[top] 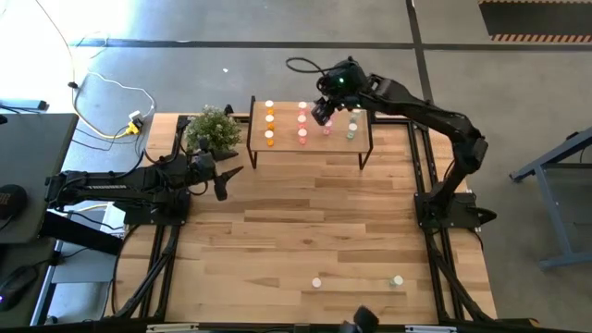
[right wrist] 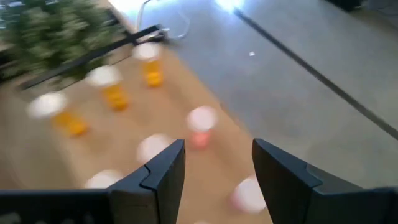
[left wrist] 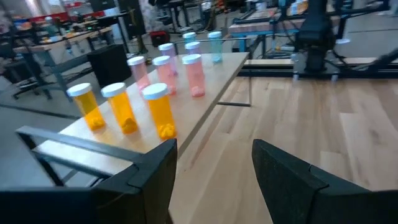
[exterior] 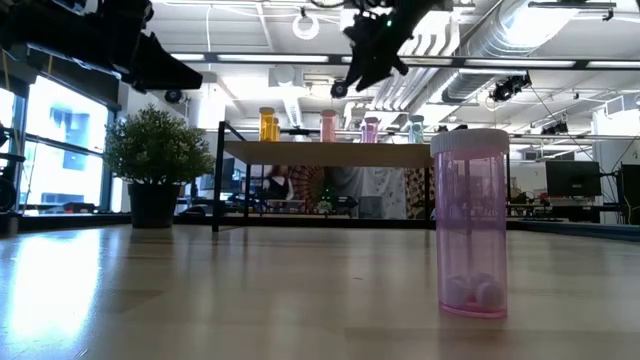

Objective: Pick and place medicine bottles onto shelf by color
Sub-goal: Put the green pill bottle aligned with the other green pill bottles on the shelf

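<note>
While our right gripper (top: 323, 112) hangs above the shelf (top: 310, 146) in the upper middle of the high view, its fingers (right wrist: 163, 168) stand apart with nothing between them, pointing down at the blurred bottle caps below. We see the shelf carrying rows of medicine bottles: three orange bottles (top: 269, 121) at its left end, light pink bottles (top: 302, 120) next to them, deeper pink ones just beneath our right gripper, and a pale green bottle (top: 351, 134) toward the right end. Our left gripper (top: 225, 181) waits at the left middle of the high view, beside the potted plant (top: 213, 129), its fingers (left wrist: 155, 171) also spread and empty, facing the shelf's orange end. Two bottles are off the shelf, standing on the table (top: 314, 222) near the bottom edge of the high view: a pink bottle (exterior: 471, 224), large in the low view's right half, and another bottle (top: 397, 280) a little to its right.
</note>
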### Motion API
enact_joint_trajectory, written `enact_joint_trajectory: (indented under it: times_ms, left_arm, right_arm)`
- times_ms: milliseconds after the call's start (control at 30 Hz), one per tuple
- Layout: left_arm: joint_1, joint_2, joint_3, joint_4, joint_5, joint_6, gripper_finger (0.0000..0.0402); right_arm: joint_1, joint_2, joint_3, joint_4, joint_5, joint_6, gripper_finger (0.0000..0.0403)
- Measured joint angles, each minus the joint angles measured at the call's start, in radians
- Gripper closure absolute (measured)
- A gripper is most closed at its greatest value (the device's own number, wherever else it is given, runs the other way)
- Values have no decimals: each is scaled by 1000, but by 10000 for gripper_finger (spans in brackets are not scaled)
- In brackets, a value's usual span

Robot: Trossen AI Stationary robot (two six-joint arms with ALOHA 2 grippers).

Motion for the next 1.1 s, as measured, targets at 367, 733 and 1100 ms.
enact_joint_trajectory:
  times_ms: [367,733,1100]
  left_arm:
    - [-1,0,59,-57,137,-78,202]
    - [-23,0,65,-75,231,-130,202]
    - [-106,0,65,-67,228,-178,202]
  right_arm:
    - [225,-67,0,-179,16,29,224]
    - [440,-180,-266,-98,143,237,224]
    - [721,-367,-622,84,338,591,224]
